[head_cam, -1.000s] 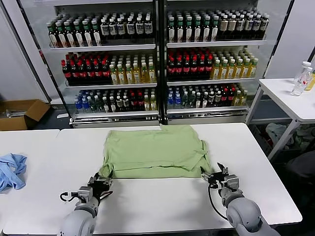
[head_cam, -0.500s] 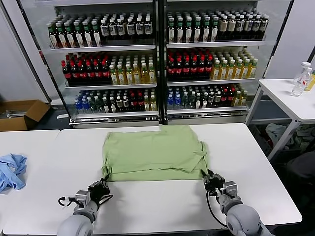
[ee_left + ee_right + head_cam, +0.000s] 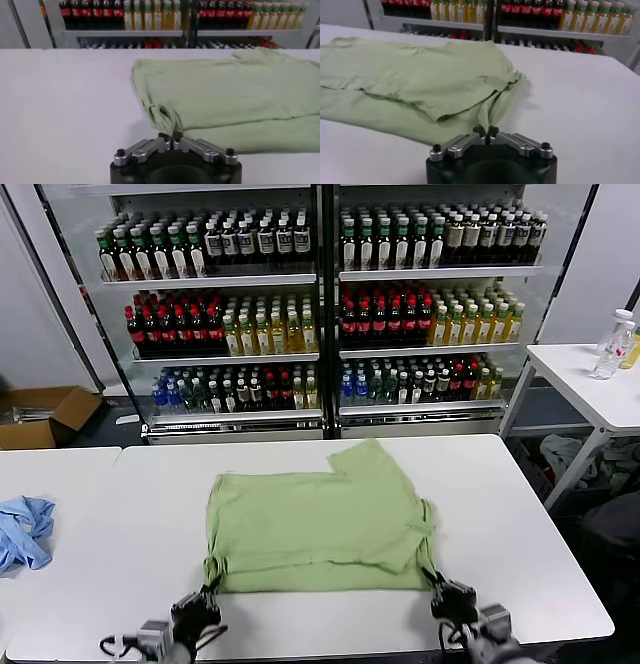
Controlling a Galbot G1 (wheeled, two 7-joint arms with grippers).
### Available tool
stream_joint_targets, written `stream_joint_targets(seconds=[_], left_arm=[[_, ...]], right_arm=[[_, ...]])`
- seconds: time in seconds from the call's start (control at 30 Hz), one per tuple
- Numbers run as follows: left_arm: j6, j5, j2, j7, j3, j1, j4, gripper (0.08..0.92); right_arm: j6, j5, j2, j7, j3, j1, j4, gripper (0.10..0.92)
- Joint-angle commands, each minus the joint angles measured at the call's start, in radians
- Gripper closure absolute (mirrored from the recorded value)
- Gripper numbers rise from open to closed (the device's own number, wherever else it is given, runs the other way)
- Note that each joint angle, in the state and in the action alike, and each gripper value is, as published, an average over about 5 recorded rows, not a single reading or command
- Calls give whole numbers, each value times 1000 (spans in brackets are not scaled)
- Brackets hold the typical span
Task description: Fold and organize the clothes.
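The light green shirt (image 3: 315, 519) lies folded flat on the white table (image 3: 300, 614), its near edge toward me. My left gripper (image 3: 207, 599) is shut on the shirt's near left corner, seen pinched in the left wrist view (image 3: 170, 131). My right gripper (image 3: 437, 586) is shut on the near right corner, seen in the right wrist view (image 3: 485, 129). Both grippers sit low near the table's front edge. The shirt also shows in the left wrist view (image 3: 230, 90) and the right wrist view (image 3: 405, 80). Its buttons and printed patch are hidden.
A light blue cloth (image 3: 22, 529) lies on the left table. Drink coolers full of bottles (image 3: 320, 304) stand behind. A side table (image 3: 590, 384) with bottles is at the right. A cardboard box (image 3: 40, 414) sits on the floor at the left.
Both grippers have pulled back toward the table's front edge, dragging the shirt's near corners with them. Most of the shirt has slid toward me.
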Motion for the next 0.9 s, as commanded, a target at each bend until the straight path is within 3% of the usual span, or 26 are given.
stream_joint_targets(seconds=[0.03, 0.13, 0.23, 0.33, 0.47, 0.67, 0.77, 0.9], left_arm=[[-15, 91, -17, -4, -65, 248, -299, 801], [-15, 30, 25, 6, -129, 139, -288, 715], [2, -42, 87, 22, -166, -34, -190, 637], [39, -91, 126, 31, -125, -229, -16, 559], [82, -96, 116, 24, -26, -501, 242, 437], [100, -28, 123, 17, 141, -783, 575, 265], [111, -24, 135, 6, 197, -872, 686, 197], [115, -26, 132, -1, 246, -951, 789, 178]], right_arm=[[2, -20, 16, 26, 147, -163, 246, 776], [-12, 105, -13, 62, 164, -29, 236, 689], [-41, 174, -32, 90, 111, 181, 129, 603], [-86, 199, -36, 110, -33, 452, -59, 516], [-144, 231, 15, 129, -252, 806, -359, 395], [-198, 251, 122, 127, -425, 1093, -694, 237], [-205, 250, 164, 119, -479, 1188, -809, 208], [-205, 237, 222, 104, -519, 1273, -951, 203]])
